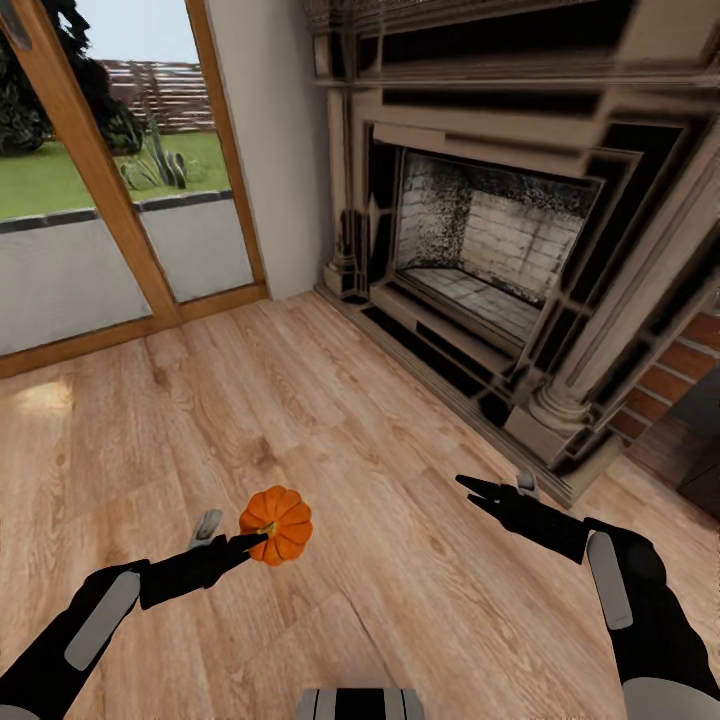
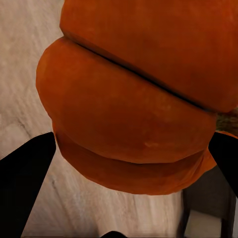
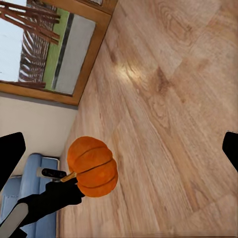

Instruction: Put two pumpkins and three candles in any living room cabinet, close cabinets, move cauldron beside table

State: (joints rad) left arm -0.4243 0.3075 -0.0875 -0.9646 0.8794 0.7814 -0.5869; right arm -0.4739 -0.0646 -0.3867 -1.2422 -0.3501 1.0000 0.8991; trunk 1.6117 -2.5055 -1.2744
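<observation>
One bright orange ribbed pumpkin point(image 1: 277, 524) hangs above the wooden floor with my left gripper point(image 1: 240, 537) shut on it. In the left wrist view the pumpkin point(image 2: 129, 114) bulges between the two black fingers point(image 2: 25, 178), close to the camera. The right wrist view looks across at the same pumpkin point(image 3: 92, 166) and the left gripper point(image 3: 64, 187) holding it. My right gripper point(image 1: 497, 488) is open with nothing in it, off to the right of the pumpkin at about the same height; its fingertips point(image 3: 10, 153) stand far apart. The candles, the cabinet and the cauldron are out of view.
A large stone fireplace point(image 1: 480, 250) with a raised hearth fills the right and far side. A wood-framed glass door point(image 1: 100, 200) to the garden stands at the far left. Brick wall point(image 1: 680, 380) shows at the right edge. A blue sofa point(image 3: 34, 173) appears behind the left arm.
</observation>
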